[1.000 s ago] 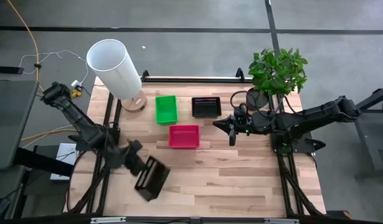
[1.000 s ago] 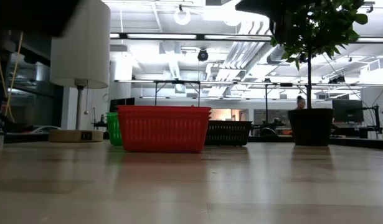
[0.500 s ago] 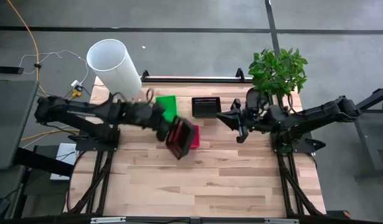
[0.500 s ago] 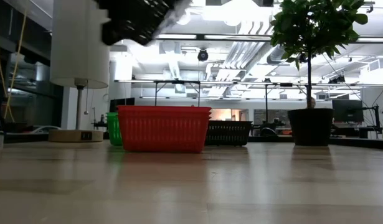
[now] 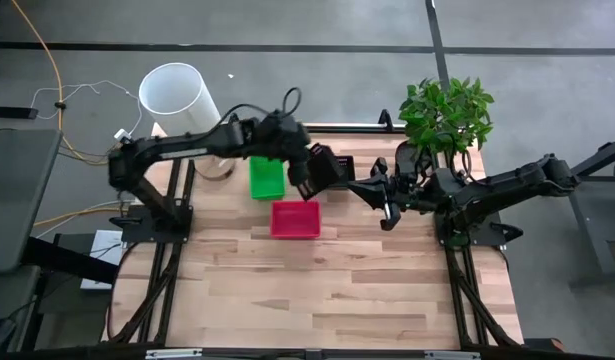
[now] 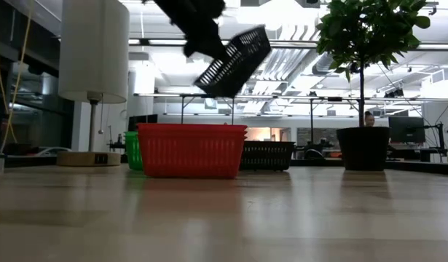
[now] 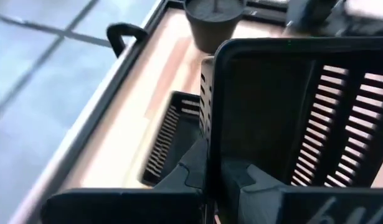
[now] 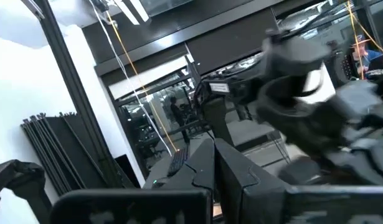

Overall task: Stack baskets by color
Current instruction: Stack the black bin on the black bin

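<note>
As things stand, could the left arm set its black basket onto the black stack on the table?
Probably yes. The left gripper, shut on a tilted black basket, hangs above the black stack, with nothing between them. The right gripper waits off to the side.

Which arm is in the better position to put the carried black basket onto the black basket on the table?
The left. Its gripper is shut on the carried black basket, tilted in the air above the black basket on the table. The right gripper is shut, empty, beside them.
</note>
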